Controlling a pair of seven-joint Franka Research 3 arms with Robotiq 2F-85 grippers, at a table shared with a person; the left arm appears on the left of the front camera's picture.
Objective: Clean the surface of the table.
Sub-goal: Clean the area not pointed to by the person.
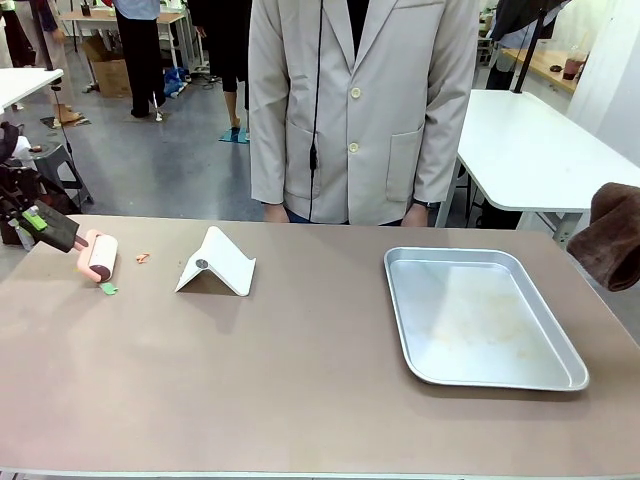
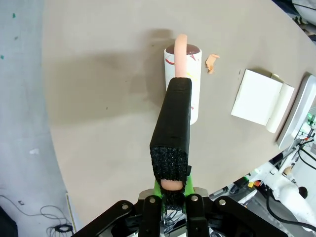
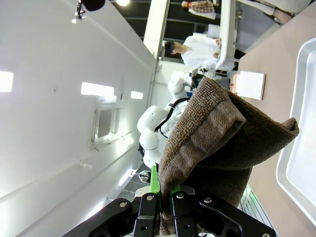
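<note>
The taupe-brown table (image 1: 300, 390) spreads in front of me. At its far left my left gripper (image 1: 36, 222) is shut on the black foam handle (image 2: 174, 118) of a lint roller (image 1: 101, 257) with a pink frame and a white roll (image 2: 190, 79). The roll lies low at the table's surface; contact is unclear. A small orange scrap (image 1: 143, 258) lies just right of the roller, also visible from the left wrist as the orange scrap (image 2: 212, 62). A green scrap (image 1: 108, 288) lies below the roller. At the right edge my right gripper (image 3: 165, 195) is shut on a folded brown cloth (image 1: 612, 236), held above the table.
A white folded stand (image 1: 216, 264) sits left of centre. A silver metal tray (image 1: 480, 315) lies on the right half. A person in a beige jacket (image 1: 360, 110) stands at the far edge, hands down by the table. White tables stand behind.
</note>
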